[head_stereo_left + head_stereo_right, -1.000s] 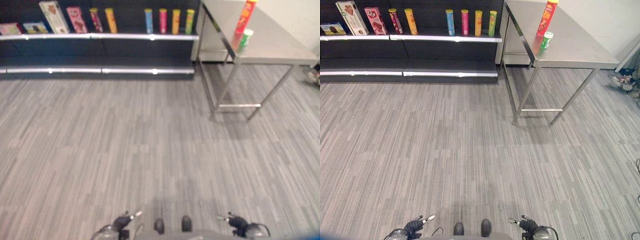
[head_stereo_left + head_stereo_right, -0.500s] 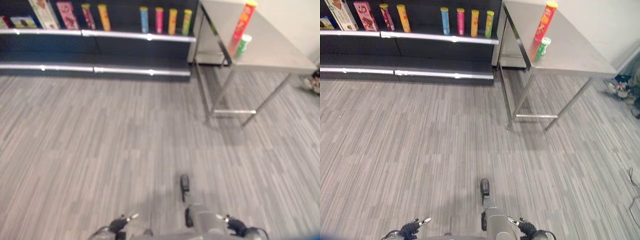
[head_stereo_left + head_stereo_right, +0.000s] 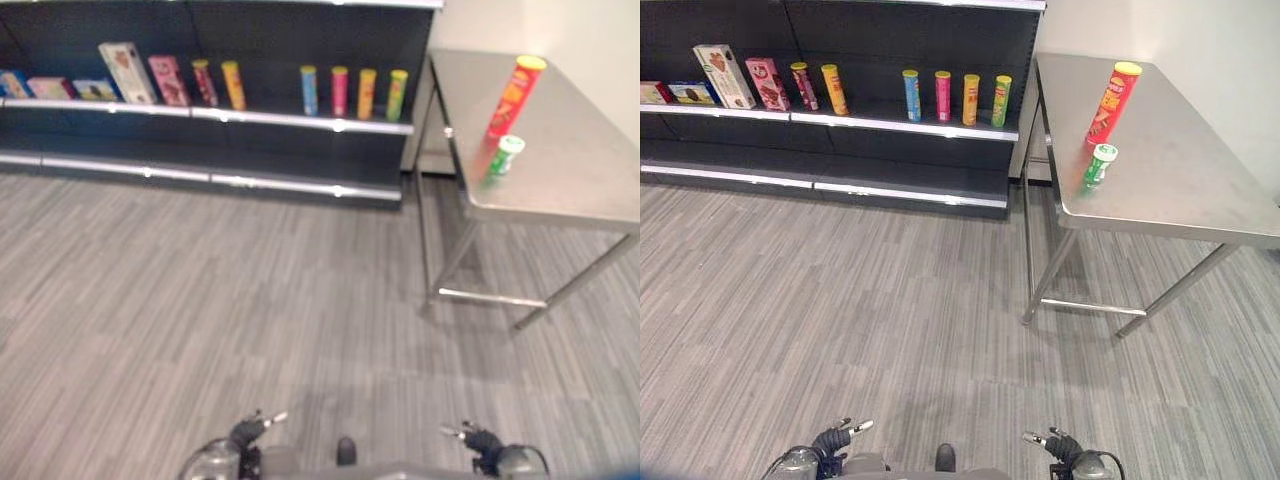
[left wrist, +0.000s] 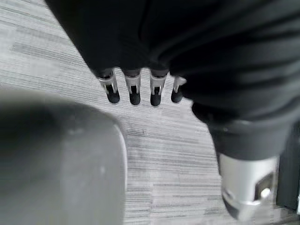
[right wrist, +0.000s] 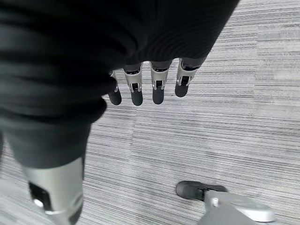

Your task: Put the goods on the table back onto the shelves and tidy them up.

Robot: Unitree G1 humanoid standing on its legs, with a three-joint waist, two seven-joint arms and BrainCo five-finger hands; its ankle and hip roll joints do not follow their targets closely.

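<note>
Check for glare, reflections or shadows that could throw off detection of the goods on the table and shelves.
Left eye view: bright glints dot the silver edge strip of the shelf. Right eye view: the red can and green can leave smeared reflections on the shiny steel table, which throws a soft shadow on the floor.

Table [image 3: 1200, 200]: right of the shelves [image 3: 840, 120]
On table: tall can [image 3: 1111, 103], short can [image 3: 1097, 166] (just before it)

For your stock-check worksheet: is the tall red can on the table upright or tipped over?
Upright. The red can stands on end on the table, yellow lid on top, beside the shorter green can.
</note>
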